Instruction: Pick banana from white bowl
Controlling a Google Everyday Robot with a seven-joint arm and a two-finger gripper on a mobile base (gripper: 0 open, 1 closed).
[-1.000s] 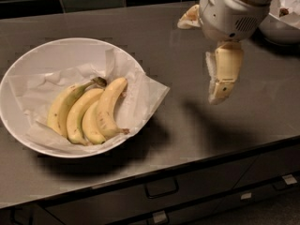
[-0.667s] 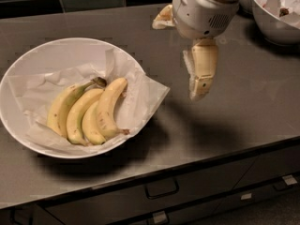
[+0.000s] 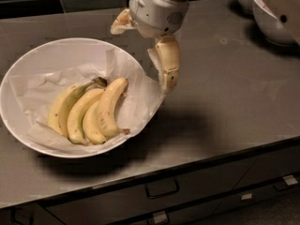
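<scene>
Grey countertop (image 3: pixel 225 107) carries the white bowl (image 3: pixel 28 64) at the left, lined with crumpled paper (image 3: pixel 136 102). Over the bowl's right rim hangs the gripper (image 3: pixel 140 60), its two tan fingers (image 3: pixel 167 64) spread wide and pinching nothing. The banana (image 3: pixel 89 111) lies inside, stem (image 3: pixel 99 82) pointing far. To do this well, the gripper should probably shift left, descend astride the bunch near the stem, and avoid snagging the paper.

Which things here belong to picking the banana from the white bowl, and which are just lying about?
Job: banana; white bowl, paper-lined; end effector, over the bowl's right rim.
Lying about: other bowls, far right; drawers below the counter.
</scene>
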